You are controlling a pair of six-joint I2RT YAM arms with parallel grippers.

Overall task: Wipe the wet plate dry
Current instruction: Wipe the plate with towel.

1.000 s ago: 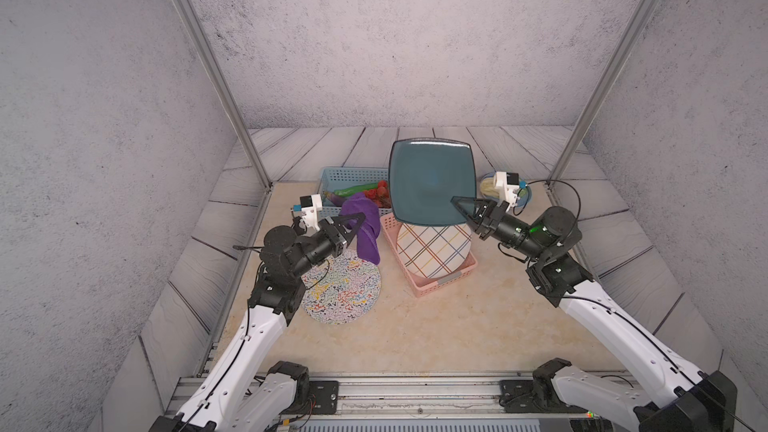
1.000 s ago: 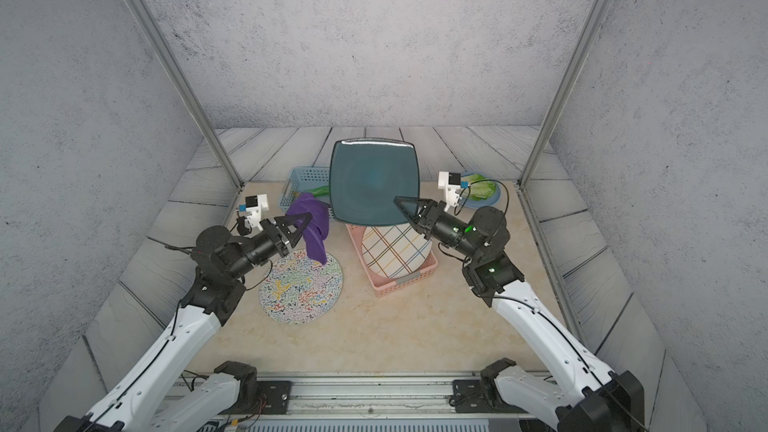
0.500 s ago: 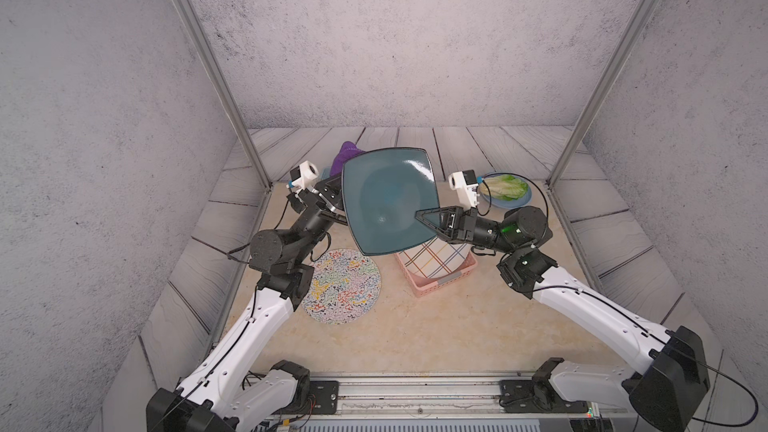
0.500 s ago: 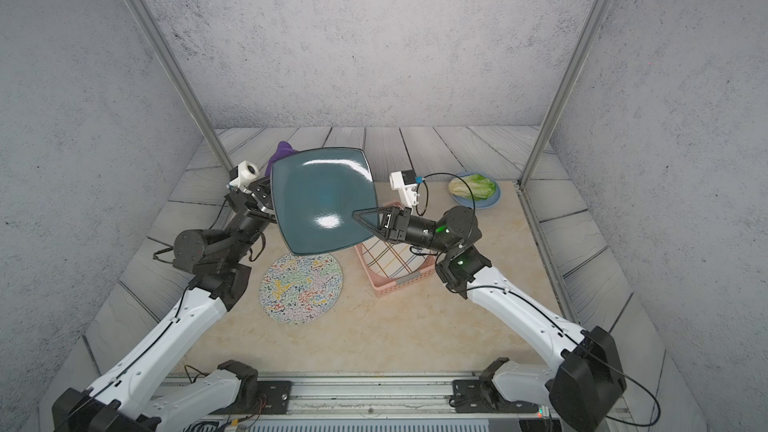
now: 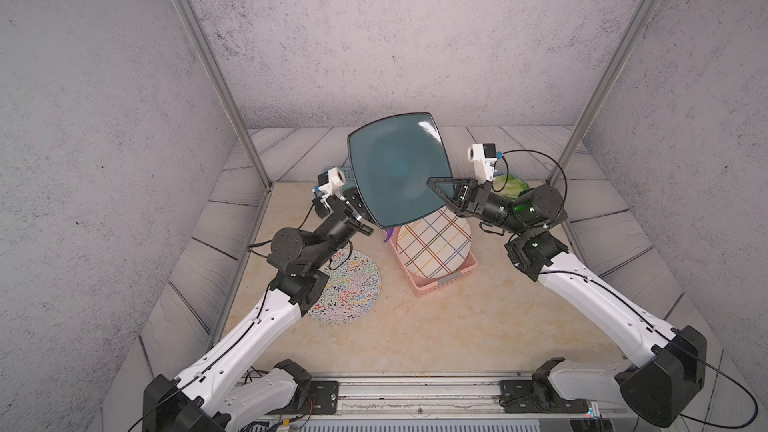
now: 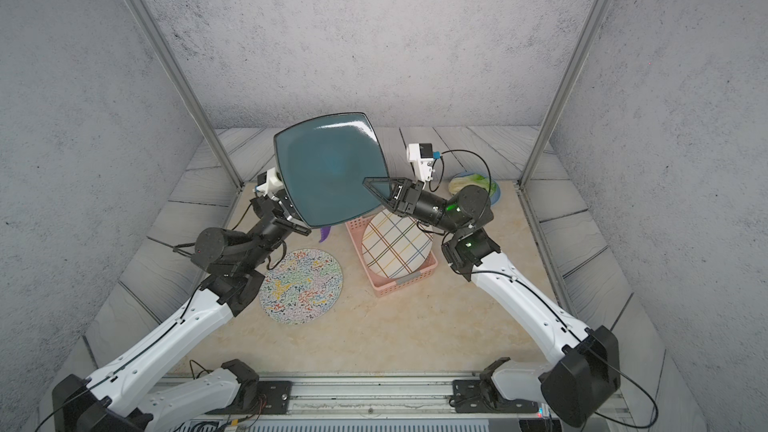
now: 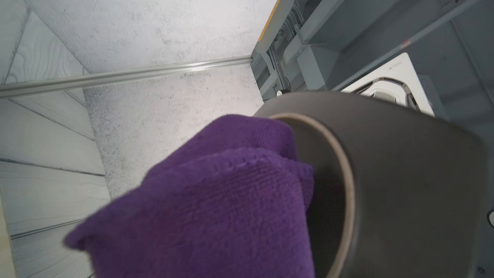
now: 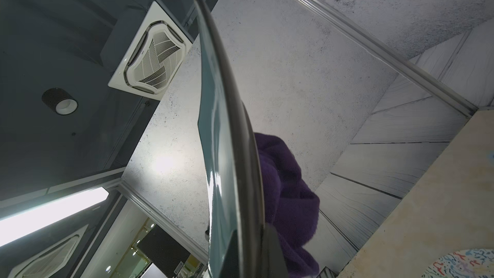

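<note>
The right claw (image 5: pixel 441 187) grips the plate (image 5: pixel 395 168) by its rim, high above the tabletop's (image 5: pixel 415 326) far middle. Within the last second the left claw (image 5: pixel 354 209), closed on the cloth (image 7: pixel 213 196), went behind it. The underside is likely being wiped now.

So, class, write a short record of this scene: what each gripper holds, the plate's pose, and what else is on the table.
right gripper: shut on the teal plate, at its rim
plate pose: lifted off the table, tilted up, face toward the top camera
left gripper: shut on the purple cloth, behind the plate
cloth contact: against the plate's underside
on table: checked plate in pink basket; squiggle-patterned plate beside it
</note>
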